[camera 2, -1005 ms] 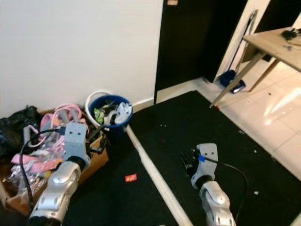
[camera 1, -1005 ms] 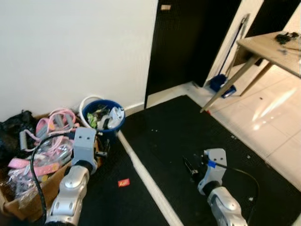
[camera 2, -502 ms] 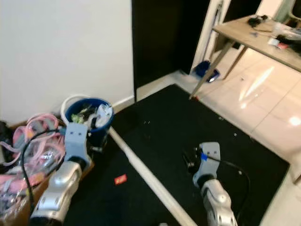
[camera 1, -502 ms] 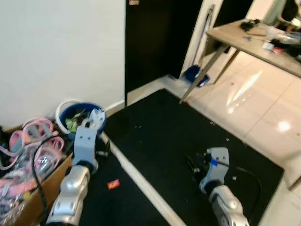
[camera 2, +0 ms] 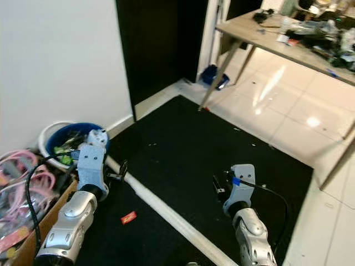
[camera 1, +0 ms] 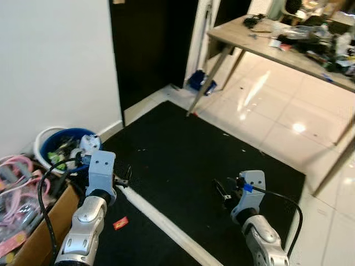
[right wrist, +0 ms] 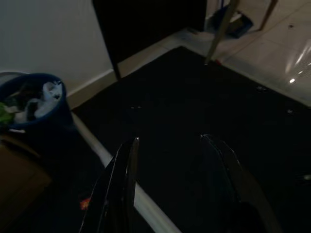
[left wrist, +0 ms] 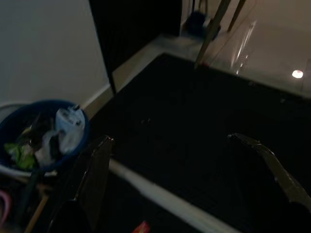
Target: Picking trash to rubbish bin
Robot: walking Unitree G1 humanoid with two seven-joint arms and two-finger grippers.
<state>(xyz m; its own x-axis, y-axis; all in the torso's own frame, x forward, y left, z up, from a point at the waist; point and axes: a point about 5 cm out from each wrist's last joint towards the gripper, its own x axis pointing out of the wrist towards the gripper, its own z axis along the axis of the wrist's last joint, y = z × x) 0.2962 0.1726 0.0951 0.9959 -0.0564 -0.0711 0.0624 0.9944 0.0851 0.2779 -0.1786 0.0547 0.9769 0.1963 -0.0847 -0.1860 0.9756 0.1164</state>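
A small red scrap [camera 1: 120, 223] lies on the black mat [camera 1: 188, 160], just on the left of the pale strip [camera 1: 161, 224] that runs across it. The blue bin [camera 1: 55, 145] stands by the white wall [camera 1: 50, 61], heaped with rubbish – green wrappers, white plastic bags – and a cardboard box [camera 1: 33, 235] full of pink cords sits just beside it.

The left gripper [left wrist: 187, 160] hangs above the mat near the bin, its fingers [left wrist: 97, 170] spread wide with nothing between them. The right gripper [right wrist: 172, 170] hovers over the middle of the mat, well apart from the scrap, its jaws parted a moderate way and also empty.

Beyond the mat is glossy tiled floor [camera 1: 277, 105], where a wooden table [camera 1: 266, 44] with clutter on top stands, with a blue dustpan [camera 1: 201, 82] near its leg.
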